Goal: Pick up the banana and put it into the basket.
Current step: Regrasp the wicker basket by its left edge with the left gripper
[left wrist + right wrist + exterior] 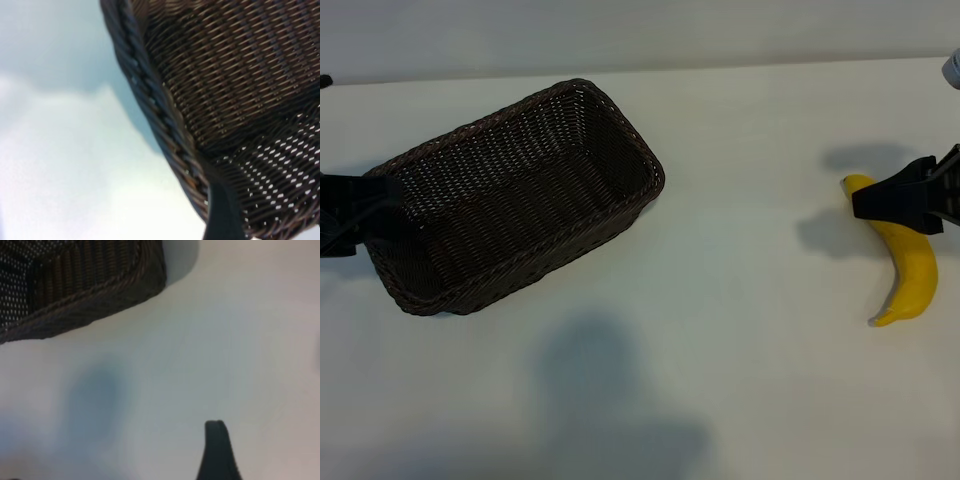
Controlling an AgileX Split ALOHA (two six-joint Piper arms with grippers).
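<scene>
Desk [740, 380]: plain white, matte, lit from above; soft grey shadows fall across the near middle and beside the banana. No wall or room detail resolves beyond the far edge, only a paler band.

Left side: my left tool [350, 215] sits at the left edge of the exterior view, dark, at the basket's short left end. Its jaws stand apart; from the wrist view one dark finger [225, 212] lies against the woven rim, and I cannot tell whether it presses on the wicker or only overlaps it. Nothing is held.

Basket [520, 200]: dark-brown wicker, rectangular, rounded corners, low sloping sides, set at a slant on the desk's left half. Interior visible down to the weave; nothing lies in it. White desk shows all round it, and a broad open stretch runs from its right corner towards the banana.

Right side: banana [910, 270], bright yellow, curved, lies flat on the desk near the right edge, well apart from the basket. My right tool [905, 200] hangs over its upper end, jaws parted, not closed on the fruit; contact cannot be judged from above. The right wrist view shows one dark finger [216, 452] over bare desk, with the basket corner [100, 275] farther off.
</scene>
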